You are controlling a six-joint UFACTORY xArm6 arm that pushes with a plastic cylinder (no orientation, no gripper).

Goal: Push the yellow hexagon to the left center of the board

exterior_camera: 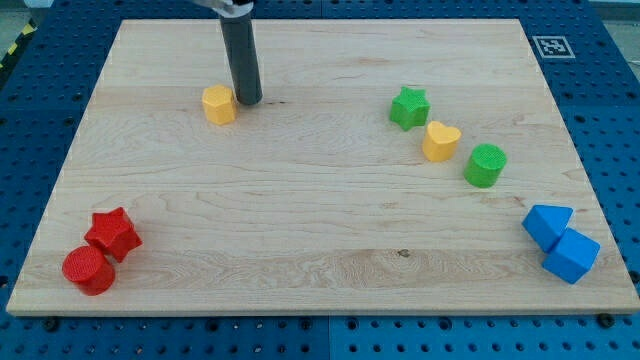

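The yellow hexagon (218,104) was a small, squat, orange-yellow block with flat sides, lying in the upper left part of the wooden tabletop (320,210). There was no claw to open or close, only the dark rod; my tip (248,101) stood just beside the hexagon on the view's right, seemingly touching it. Elsewhere lay one yellow heart (440,141), one green star (409,107), one green cylinder (485,165), one red star (113,233), one red cylinder (88,270) and two blue blocks (561,241).

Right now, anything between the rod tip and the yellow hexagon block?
Nothing. In the camera view my tip sits right against the yellow hexagon block's right side, no other block between them.
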